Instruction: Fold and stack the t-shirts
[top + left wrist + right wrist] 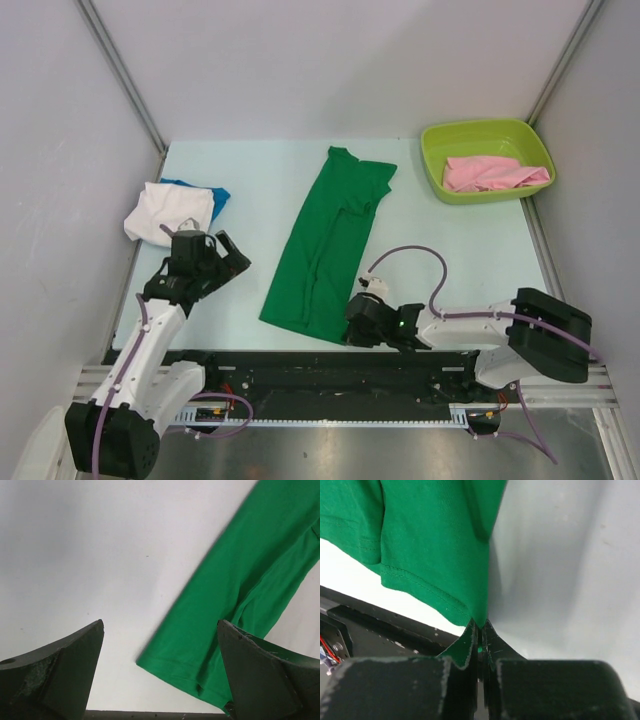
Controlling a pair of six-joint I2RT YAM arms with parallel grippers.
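A bright green t-shirt (330,240) lies in a long folded strip down the middle of the table, collar at the far end. My right gripper (352,328) is shut on its near right hem corner (479,616), at the table's near edge. My left gripper (228,262) is open and empty, left of the shirt; its wrist view shows the shirt's near left corner (200,665) between the fingers. A white t-shirt (168,212) lies folded on a blue one (216,194) at the far left. A pink t-shirt (492,173) lies crumpled in the tub.
A lime-green plastic tub (440,178) stands at the far right corner. White walls close the table in on three sides. The black rail (330,372) with the arm bases runs along the near edge.
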